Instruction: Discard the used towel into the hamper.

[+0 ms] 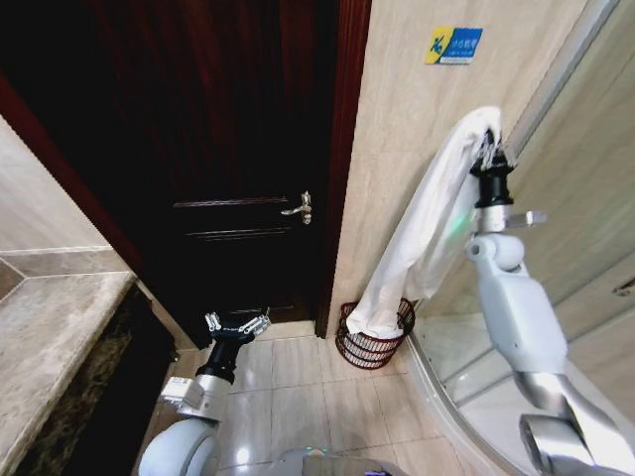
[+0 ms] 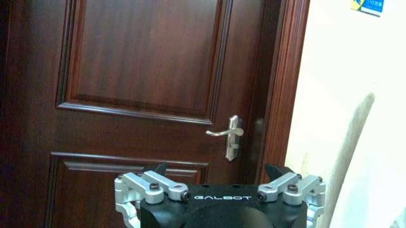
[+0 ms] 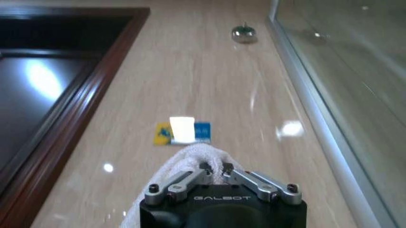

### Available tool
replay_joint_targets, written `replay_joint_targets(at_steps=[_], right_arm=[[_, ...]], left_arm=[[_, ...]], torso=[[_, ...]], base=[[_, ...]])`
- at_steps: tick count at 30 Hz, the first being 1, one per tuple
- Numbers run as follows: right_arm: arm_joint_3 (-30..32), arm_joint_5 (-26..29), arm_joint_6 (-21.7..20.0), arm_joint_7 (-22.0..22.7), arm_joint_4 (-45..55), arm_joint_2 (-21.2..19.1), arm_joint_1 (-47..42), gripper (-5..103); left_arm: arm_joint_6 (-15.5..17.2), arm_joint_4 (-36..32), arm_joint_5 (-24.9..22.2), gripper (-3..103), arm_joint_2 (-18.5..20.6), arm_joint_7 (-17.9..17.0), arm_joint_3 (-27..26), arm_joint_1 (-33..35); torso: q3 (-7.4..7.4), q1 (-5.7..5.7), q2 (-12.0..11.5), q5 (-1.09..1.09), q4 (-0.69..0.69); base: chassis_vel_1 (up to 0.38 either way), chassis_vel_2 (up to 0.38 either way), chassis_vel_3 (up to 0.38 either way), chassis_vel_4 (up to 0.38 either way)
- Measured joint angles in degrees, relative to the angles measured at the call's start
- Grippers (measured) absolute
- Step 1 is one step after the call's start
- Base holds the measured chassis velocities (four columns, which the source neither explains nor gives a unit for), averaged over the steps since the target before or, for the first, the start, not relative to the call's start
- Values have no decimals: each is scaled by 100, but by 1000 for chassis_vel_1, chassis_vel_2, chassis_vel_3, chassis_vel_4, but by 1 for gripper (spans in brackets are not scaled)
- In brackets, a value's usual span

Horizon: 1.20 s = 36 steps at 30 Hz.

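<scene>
The right arm is raised high up beside the tan wall (image 1: 397, 149). Its claw (image 1: 488, 149) is pinched tight on the top of a long white towel (image 1: 427, 228). In the right wrist view the fingers (image 3: 184, 179) are squeezed close together, with the fluffy towel end (image 3: 190, 156) poking out between them.

The towel hangs straight down from the claw, along the wall. Its bottom end reaches into the hamper (image 1: 374, 342), so the low part of the towel sits inside the rim. The hamper is a small round reddish-brown basket with thin ribs that you can see through. It stands on the tiled floor (image 1: 298, 387) in the corner, just beside the dark red door frame (image 1: 342, 169) and next to the curved edge of the glass shower (image 1: 575, 159).

A small blue and yellow sign (image 1: 453, 45) is stuck on the wall above the towel. The right wrist view shows the same sign (image 3: 182, 133) just past the claw, and a round metal hook (image 3: 243, 32) farther along the wall.

The left arm is lower down, near the height of the door handle, well away from the hamper. Its claw (image 1: 236, 323) is wide open and holds nothing. In the left wrist view this claw (image 2: 219, 183) points at the dark wooden door (image 2: 140, 95), which is shut, with a silver handle (image 2: 228, 135) on it. A stone counter (image 1: 50, 337) sits at the robot's left.
</scene>
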Motion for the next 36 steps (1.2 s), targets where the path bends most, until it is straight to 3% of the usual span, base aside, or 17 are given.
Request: replay_joint_targets(at_steps=[17,36], right_arm=[[-72,-27,102,59,-344,397,-746,3],[-381,-123,529,-98,-1659,677,-602,3]], left_arm=[[0,0,0,100,0,0,0,0],[0,0,0,100,0,0,0,0]], torso=[[0,0,0,-3,1],[0,0,0,-2,1]], base=[[0,0,0,0],[0,0,0,0]])
